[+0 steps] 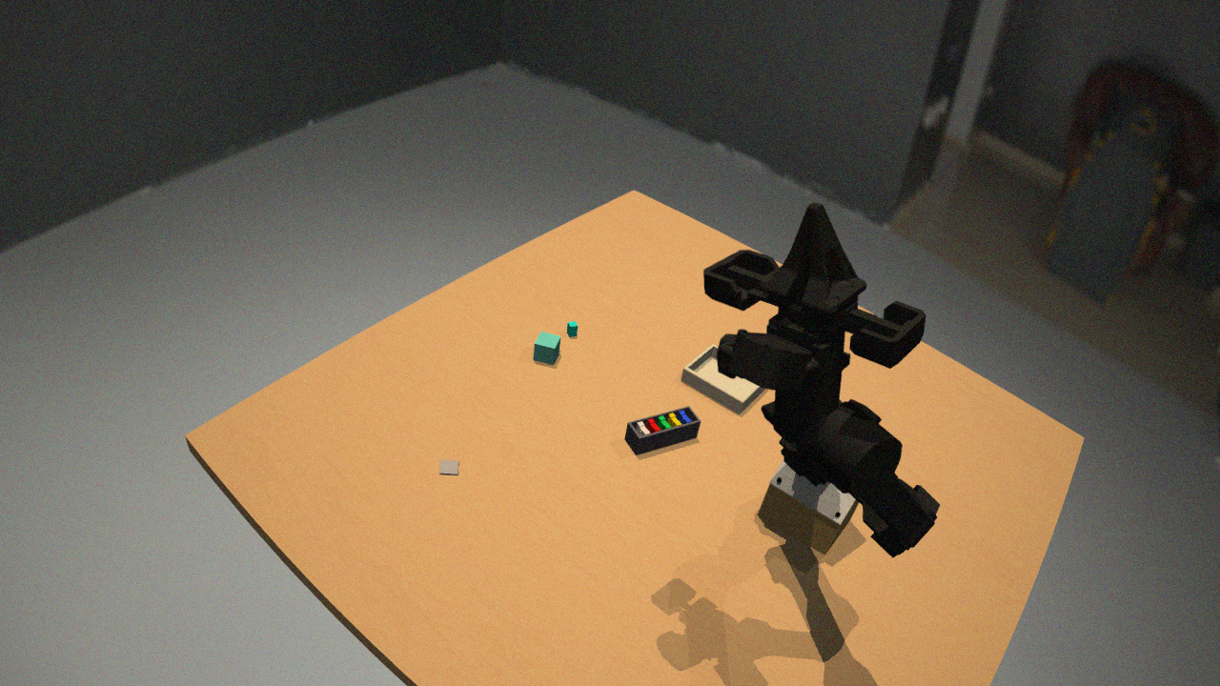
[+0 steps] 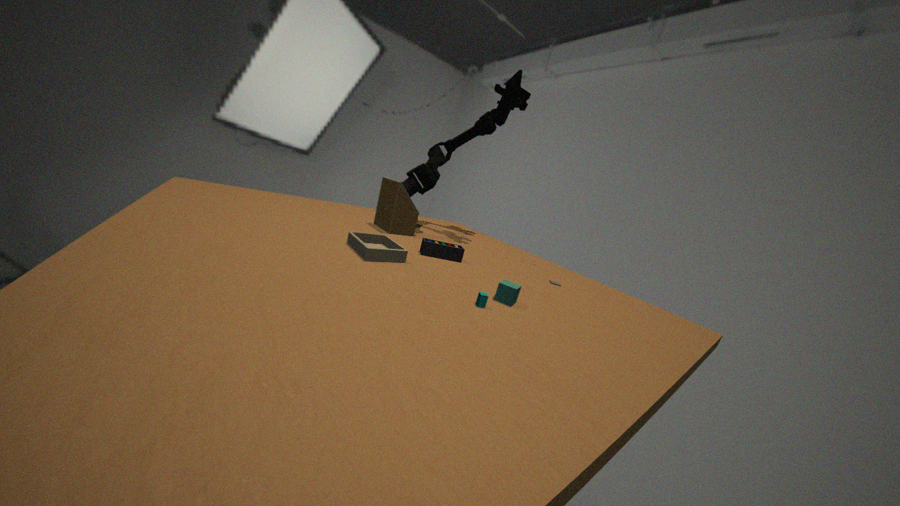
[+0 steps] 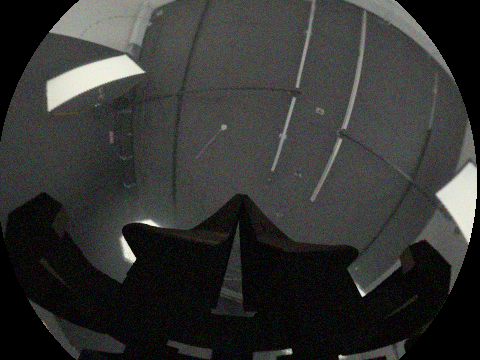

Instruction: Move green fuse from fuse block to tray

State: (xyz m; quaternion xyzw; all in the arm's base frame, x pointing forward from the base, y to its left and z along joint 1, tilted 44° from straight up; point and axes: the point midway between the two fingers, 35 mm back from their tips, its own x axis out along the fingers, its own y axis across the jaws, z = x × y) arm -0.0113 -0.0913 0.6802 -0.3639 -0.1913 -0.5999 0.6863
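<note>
One black arm (image 1: 853, 443) (image 2: 462, 137) rises from one block-shaped base (image 1: 788, 514) (image 2: 393, 211) on the bench (image 1: 512, 512) (image 2: 314, 352). Its one tool (image 1: 816, 206) (image 2: 520, 72) (image 3: 240, 199) points upward, high above the bench, its two fingers pressed together at the tips with nothing between them.

One dark fuse block (image 1: 662, 439) (image 2: 442, 251) carries five fuses in a single row: one white fuse (image 1: 642, 428), one red fuse (image 1: 654, 424), one green fuse (image 1: 665, 422), one yellow fuse (image 1: 675, 419) and one blue fuse (image 1: 685, 416). The green one sits in the block, third of the five, between the red and the yellow.

One pale tray (image 1: 721, 399) (image 2: 384, 256) stands near the block, partly hidden by the arm in the top view. Farther off are two teal pieces, one larger cube (image 1: 546, 349) (image 2: 507, 294) and one small block (image 1: 572, 329) (image 2: 481, 300), near each other but apart. One thin grey square (image 1: 449, 467) (image 2: 555, 282) lies flat, well apart from the tray.
</note>
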